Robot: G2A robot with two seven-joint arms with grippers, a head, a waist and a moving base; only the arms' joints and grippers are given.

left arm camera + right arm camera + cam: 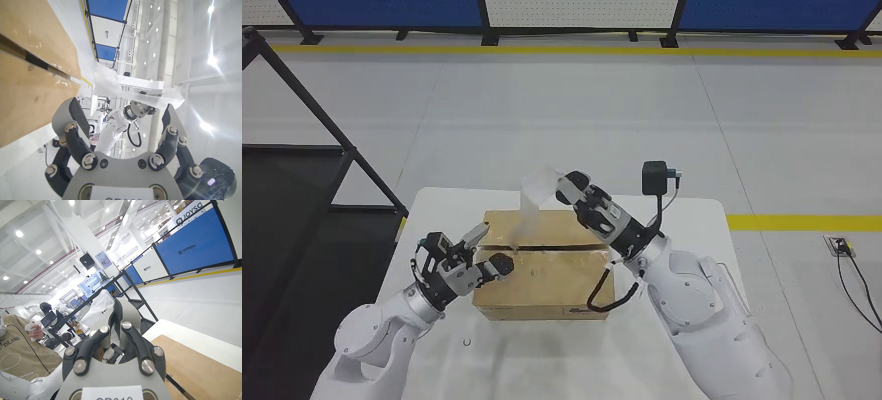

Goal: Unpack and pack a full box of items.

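Top view. We see a white table (692,215) with a brown cardboard box (552,285) at its centre. The two top flaps are folded down and meet at a seam running from 9 to 3 o'clock.

A crinkled sheet of clear plastic film (539,190) stands up in the air over the box's 12 o'clock flap, its lower end seen from above at about the seam. From the pictures we cannot tell whether its lower end touches the cardboard.

The right gripper (577,195) sits at about 1 o'clock of the box, just beside the film. In the right wrist view its fingers (130,313) are clenched together, pinching an edge of the film between the dark ribbed pad and the opposite finger. The rest of the sheet billows out beyond the fingertips.

The left gripper (487,250) lies at the box's 9 o'clock side. In the left wrist view its fingers (77,113) are spread wide and grasp nothing. One finger sits just beside the cardboard wall, the other well away from it. From above, the nearer fingertip overlaps the box's 9 o'clock edge. We cannot tell whether it presses on the flap. Between the spread fingers, farther off, the left wrist view shows the right gripper holding the film aloft.
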